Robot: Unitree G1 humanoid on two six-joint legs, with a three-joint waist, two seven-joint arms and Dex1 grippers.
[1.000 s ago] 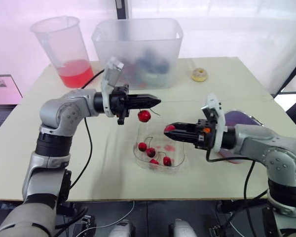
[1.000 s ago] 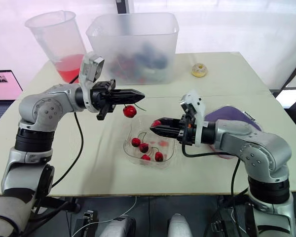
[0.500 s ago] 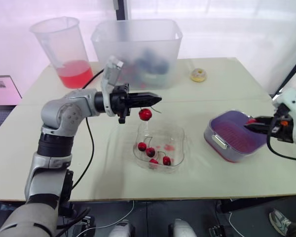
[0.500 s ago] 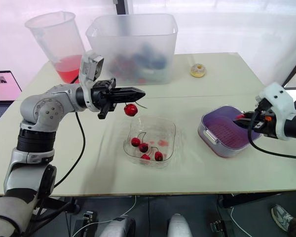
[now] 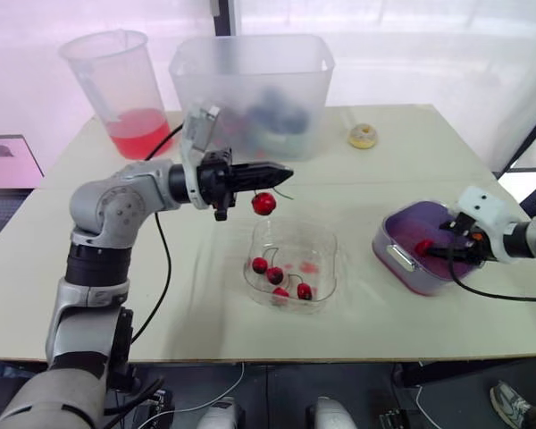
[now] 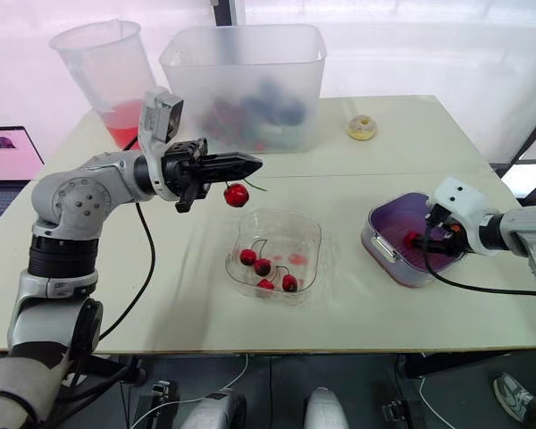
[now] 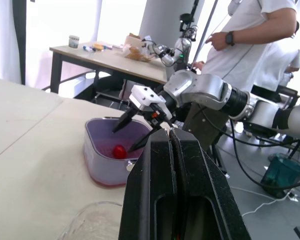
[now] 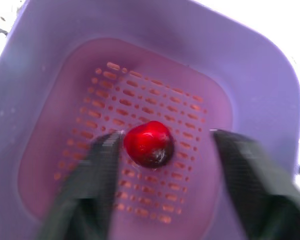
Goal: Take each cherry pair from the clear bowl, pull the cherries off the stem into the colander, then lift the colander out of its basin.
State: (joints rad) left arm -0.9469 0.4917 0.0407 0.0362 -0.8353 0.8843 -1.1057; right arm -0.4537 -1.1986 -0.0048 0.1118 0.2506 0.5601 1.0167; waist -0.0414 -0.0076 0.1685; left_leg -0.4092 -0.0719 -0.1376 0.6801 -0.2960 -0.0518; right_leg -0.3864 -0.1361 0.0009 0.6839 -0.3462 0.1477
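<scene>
Left eye view: L gripper (image 5: 284, 172) clamped on dangling cherry (image 5: 263, 204); R gripper (image 5: 434, 243) apart over colander (image 5: 406, 222).

We see a pale beige table (image 5: 205, 295) bearing a clear plastic jug of red liquid (image 5: 116, 89), a large frosted plastic tub (image 5: 250, 89), a small yellowish ring (image 5: 363, 136), a clear square bowl (image 5: 332, 259) and a purple basin (image 5: 397, 273).

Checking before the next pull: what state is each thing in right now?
left gripper, shut on the hanging cherry by its stem
right gripper, open over the colander
loose cherry, lying free in the colander
colander, seated in its basin
clear bowl, several cherries inside
pitcher, part-filled with red liquid
</scene>
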